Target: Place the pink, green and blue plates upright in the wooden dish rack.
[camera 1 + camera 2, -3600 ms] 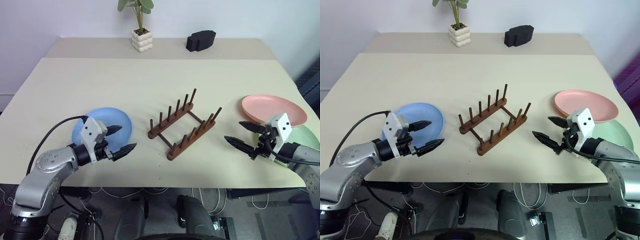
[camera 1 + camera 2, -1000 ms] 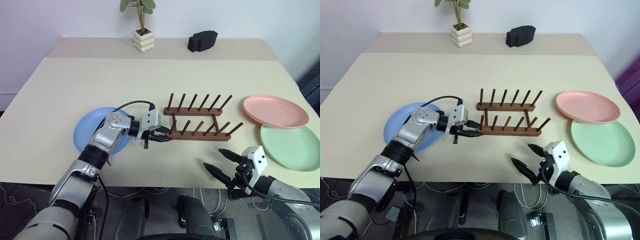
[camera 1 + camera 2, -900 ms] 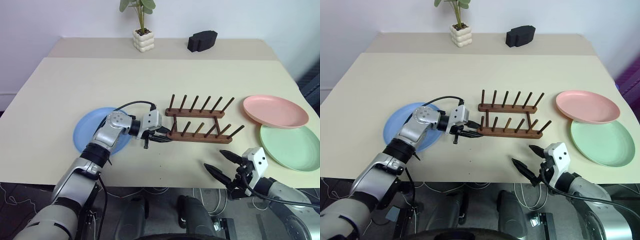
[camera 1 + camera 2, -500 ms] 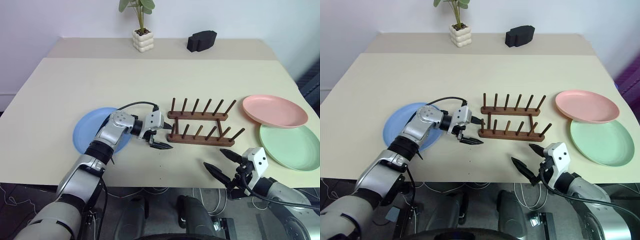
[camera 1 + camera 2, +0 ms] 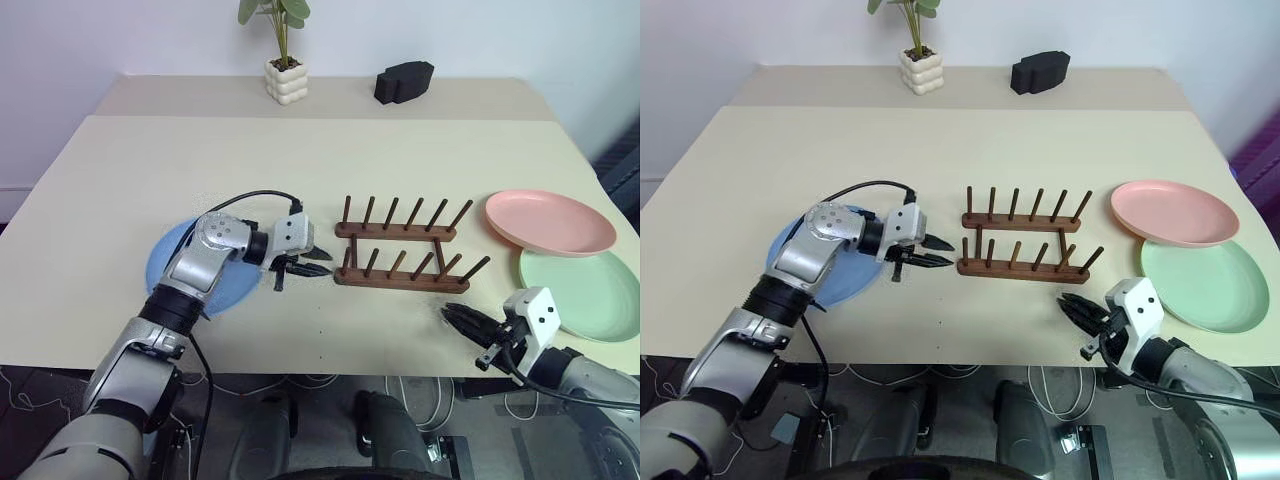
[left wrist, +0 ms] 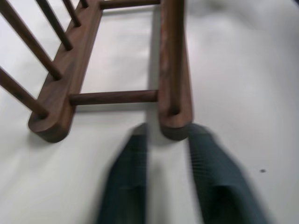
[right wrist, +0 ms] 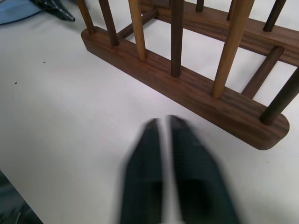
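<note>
Three plates lie flat on the counter (image 5: 200, 160), none of them in the wooden dish rack (image 5: 400, 279), which stands empty near the counter's middle with its two pegged rails running side to side. Well to the left of the rack is the blue plate (image 5: 165, 270), partly covered by the left arm that reaches across it. The left gripper (image 5: 938, 252) hangs just beside the rack's left end, pointing at it; its two fingers are spread with a clear gap and hold nothing, and in the left wrist view the end of one rail sits just ahead of that gap. In front of the rack's right end, near the counter's front edge, the right gripper (image 5: 455, 315) points toward the rack with its fingers pressed together, empty. To the right of the rack lies the pink plate (image 5: 548, 222), and the green plate (image 5: 590, 290) lies just in front of it. Far behind the rack stand a potted plant (image 5: 284, 80) and a black block (image 5: 404, 81).
</note>
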